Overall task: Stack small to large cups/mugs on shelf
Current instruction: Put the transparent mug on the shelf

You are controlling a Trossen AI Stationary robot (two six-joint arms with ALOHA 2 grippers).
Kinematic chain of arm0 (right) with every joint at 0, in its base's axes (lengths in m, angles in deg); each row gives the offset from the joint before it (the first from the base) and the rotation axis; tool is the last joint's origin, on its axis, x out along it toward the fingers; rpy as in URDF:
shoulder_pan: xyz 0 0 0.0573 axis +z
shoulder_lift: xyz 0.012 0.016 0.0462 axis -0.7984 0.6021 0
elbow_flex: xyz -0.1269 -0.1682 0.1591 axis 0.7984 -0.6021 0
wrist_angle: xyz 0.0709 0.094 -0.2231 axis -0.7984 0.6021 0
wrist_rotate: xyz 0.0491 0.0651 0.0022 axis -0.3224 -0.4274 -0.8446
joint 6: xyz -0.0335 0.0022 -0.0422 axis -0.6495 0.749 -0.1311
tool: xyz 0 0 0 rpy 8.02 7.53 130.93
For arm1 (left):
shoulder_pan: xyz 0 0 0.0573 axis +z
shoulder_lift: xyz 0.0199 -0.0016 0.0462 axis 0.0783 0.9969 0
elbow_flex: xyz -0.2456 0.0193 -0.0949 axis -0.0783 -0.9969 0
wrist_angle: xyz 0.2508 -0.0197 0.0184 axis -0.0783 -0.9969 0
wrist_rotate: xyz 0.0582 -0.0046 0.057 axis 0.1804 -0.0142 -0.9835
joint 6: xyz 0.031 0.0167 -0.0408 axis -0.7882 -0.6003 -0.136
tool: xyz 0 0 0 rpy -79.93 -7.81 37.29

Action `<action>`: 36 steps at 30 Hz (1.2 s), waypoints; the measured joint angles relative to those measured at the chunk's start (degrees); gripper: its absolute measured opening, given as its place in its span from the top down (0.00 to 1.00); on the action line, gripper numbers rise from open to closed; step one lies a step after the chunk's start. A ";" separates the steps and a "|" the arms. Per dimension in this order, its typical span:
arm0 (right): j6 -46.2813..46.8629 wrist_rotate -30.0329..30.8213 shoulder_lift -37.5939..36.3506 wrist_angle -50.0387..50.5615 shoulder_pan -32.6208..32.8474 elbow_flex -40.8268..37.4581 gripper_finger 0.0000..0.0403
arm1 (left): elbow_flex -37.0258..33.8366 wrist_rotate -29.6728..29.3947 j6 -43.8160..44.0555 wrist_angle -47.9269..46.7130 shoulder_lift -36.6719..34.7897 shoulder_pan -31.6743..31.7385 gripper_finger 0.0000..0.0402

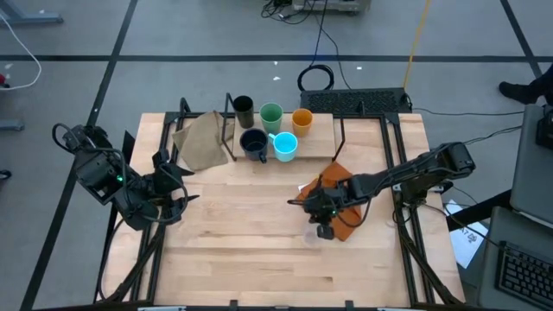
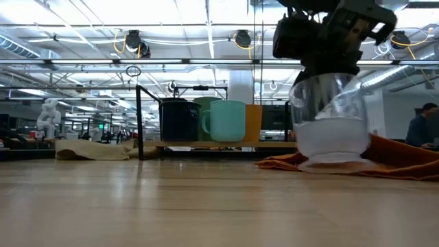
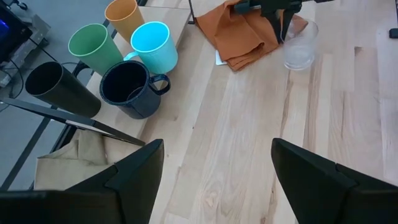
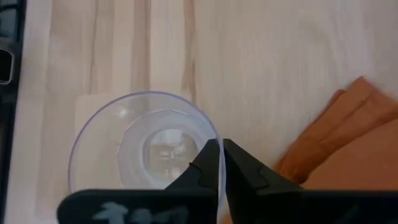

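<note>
A small clear cup (image 4: 143, 149) stands upright on the tabletop beside an orange cloth (image 1: 341, 194), and my right gripper (image 4: 221, 146) is shut on it. On the shelf (image 1: 318, 142) at the far side stand a black cup (image 1: 243, 108), a green cup (image 1: 271, 115), an orange cup (image 1: 301, 120), a dark navy mug (image 1: 253, 143) and a light blue mug (image 1: 285, 146). My left gripper (image 3: 214, 155) hangs open above the table's left part, holding nothing. My right gripper pinches the clear cup's rim wall (image 4: 210, 132) on the side toward the orange cloth, one finger inside the cup and one outside. The fingers slant down from the table's right. The cup (image 2: 329, 123) stays upright with its base on the table.
A beige cloth (image 1: 200, 141) lies beside the shelf's left end, next to a black upright frame (image 1: 229, 125). The orange cloth lies right behind the clear cup. Bare wood stretches across the table's middle and near side (image 1: 259, 250).
</note>
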 joint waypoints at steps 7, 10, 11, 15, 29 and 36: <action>-3.71 4.22 -3.41 8.06 -1.31 6.47 1.00 | 0.00 0.96 0.47 0.01 0.00 -0.02 0.26; -6.44 7.60 -5.00 12.37 -1.72 10.62 1.00 | 0.00 0.98 0.49 -0.01 0.00 -0.01 0.26; -7.49 8.78 -5.41 13.68 -1.94 12.10 1.00 | -0.01 0.97 0.49 0.02 -0.01 -0.01 0.26; -10.99 10.99 -5.79 19.72 -3.77 17.62 1.00 | -0.11 0.98 0.64 0.03 0.00 0.00 0.26; -19.69 13.88 -5.77 29.71 -13.30 25.23 1.00 | -0.11 1.42 0.90 0.03 0.00 -0.02 0.26; -23.16 15.24 -5.75 29.93 -19.13 25.23 1.00 | -0.11 1.42 0.89 0.03 0.00 -0.02 0.26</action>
